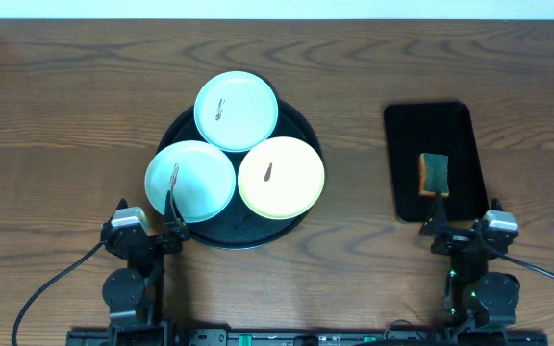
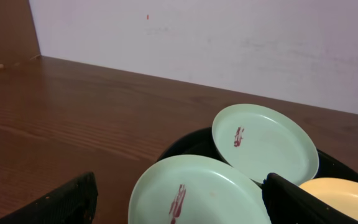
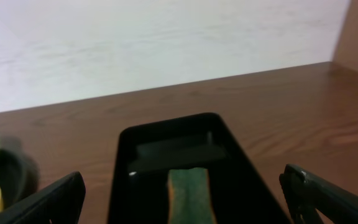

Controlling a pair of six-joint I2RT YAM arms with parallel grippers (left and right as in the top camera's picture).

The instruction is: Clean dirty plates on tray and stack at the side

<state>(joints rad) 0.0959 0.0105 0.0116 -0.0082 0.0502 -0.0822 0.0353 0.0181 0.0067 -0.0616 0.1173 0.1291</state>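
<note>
The left jaws and right jaws are spread, holding nothing. The left jaws sit beside the near green plate [image 1: 189,180]; the right jaws face the sponge [image 1: 434,173]. All three smeared plates [image 1: 237,111] lie on the round tray [image 1: 231,232]. No cleaning or stacking appears done.

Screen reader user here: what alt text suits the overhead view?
A round black tray carries three smeared plates, two mint-green and one yellow. Beside it a sponge lies on a rectangular tray; the left gripper and right gripper sit open.

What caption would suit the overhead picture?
Three smeared plates on a round black tray, sponge on a smaller tray beside.
</note>
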